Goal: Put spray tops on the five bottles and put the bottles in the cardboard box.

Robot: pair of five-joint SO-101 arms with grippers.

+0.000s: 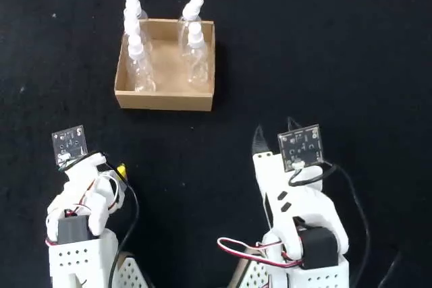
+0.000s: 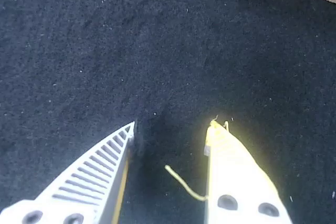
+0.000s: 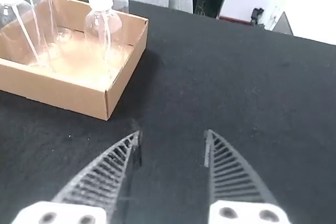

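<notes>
Left claw (image 2: 173,129) hangs spread and empty just above the black tablecloth (image 1: 324,65), one finger tinted yellow. Right claw (image 3: 172,135) is likewise spread, pinching nothing, and points toward the cardboard box (image 1: 165,102). Five clear bottles (image 1: 142,72) stand upright inside that box, each wearing a white spray top (image 1: 196,32). In the high view three line one side wall and two stand by the other. The box rests on the cloth toward the table's far edge, well apart from both claws.
</notes>
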